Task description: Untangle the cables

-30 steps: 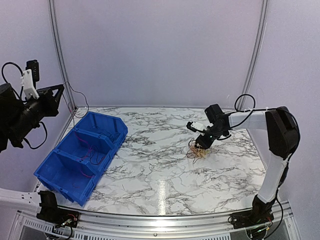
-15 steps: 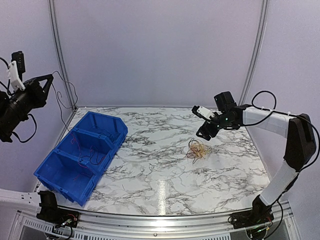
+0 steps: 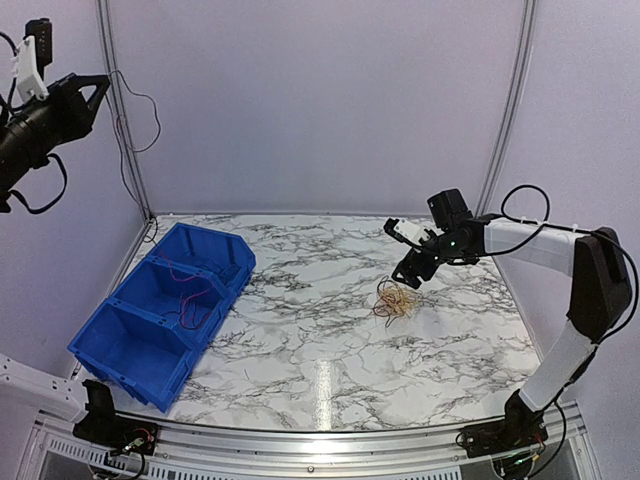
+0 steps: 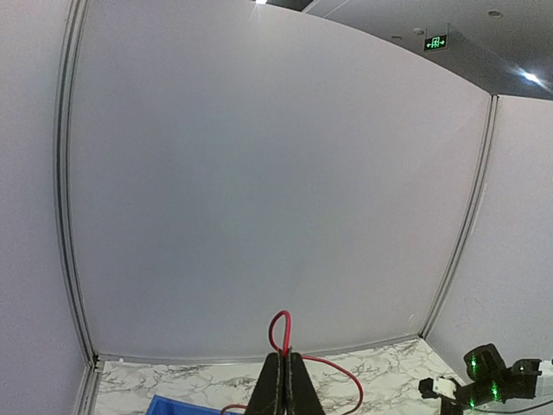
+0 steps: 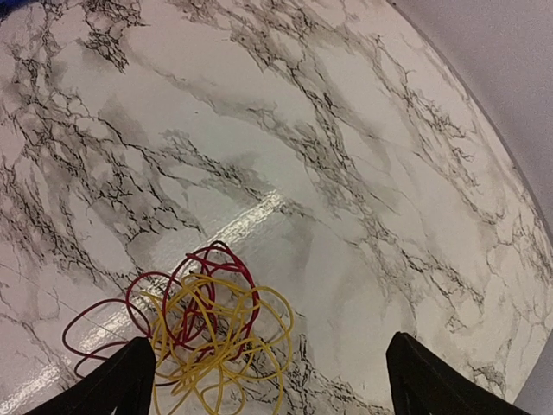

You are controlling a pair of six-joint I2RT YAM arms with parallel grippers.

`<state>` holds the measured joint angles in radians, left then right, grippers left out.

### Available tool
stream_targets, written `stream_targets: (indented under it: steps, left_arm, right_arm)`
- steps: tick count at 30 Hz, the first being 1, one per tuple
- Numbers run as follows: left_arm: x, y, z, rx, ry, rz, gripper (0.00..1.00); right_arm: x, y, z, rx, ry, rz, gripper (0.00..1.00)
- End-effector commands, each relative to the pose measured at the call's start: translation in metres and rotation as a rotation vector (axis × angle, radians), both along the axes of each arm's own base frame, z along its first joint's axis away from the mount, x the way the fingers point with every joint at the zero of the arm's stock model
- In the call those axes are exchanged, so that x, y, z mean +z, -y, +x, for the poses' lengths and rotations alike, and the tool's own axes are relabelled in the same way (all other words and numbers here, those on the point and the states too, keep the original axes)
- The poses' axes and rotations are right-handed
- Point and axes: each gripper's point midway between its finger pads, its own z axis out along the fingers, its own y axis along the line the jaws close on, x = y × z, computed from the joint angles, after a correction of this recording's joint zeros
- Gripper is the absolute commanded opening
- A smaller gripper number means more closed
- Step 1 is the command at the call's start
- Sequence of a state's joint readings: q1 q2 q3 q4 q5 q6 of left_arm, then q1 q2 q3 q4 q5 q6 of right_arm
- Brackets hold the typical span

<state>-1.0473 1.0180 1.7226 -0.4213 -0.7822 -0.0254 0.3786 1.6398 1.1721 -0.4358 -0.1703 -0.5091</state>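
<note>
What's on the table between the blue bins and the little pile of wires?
Nothing. The top view shows only bare marble table between the blue bins and the tangle of wires.

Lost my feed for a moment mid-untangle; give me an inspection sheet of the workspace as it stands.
Surface: marble table, with a glare patch near its middle.
Job's things: yellow-and-red tangle on the table's right side; red wire lifted high; loose wires in the blue bins' middle compartment.
Clutter: nothing seen.
Grippers: left gripper shut on the red wire, raised high; right gripper open, over the tangle, apart from it.
Cables: black arm cable looped above the right arm.
Surroundings: pale walls, metal posts, exit sign.
</note>
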Motion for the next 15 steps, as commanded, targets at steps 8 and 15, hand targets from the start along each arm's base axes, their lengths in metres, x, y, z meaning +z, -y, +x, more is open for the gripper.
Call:
stream_targets:
  steps: [8,15]
  left_arm:
    - [-0.02,0.01,0.028,0.197,-0.007,0.312,0.0]
    - [-0.06,-0.024,0.051,0.36,-0.063,0.411,0.0]
  right_arm:
    - [-0.007,0.01,0.014,-0.042,0.057,-0.041,0.98]
    - [-0.009,0.009,0.013,-0.03,0.049,-0.041,0.99]
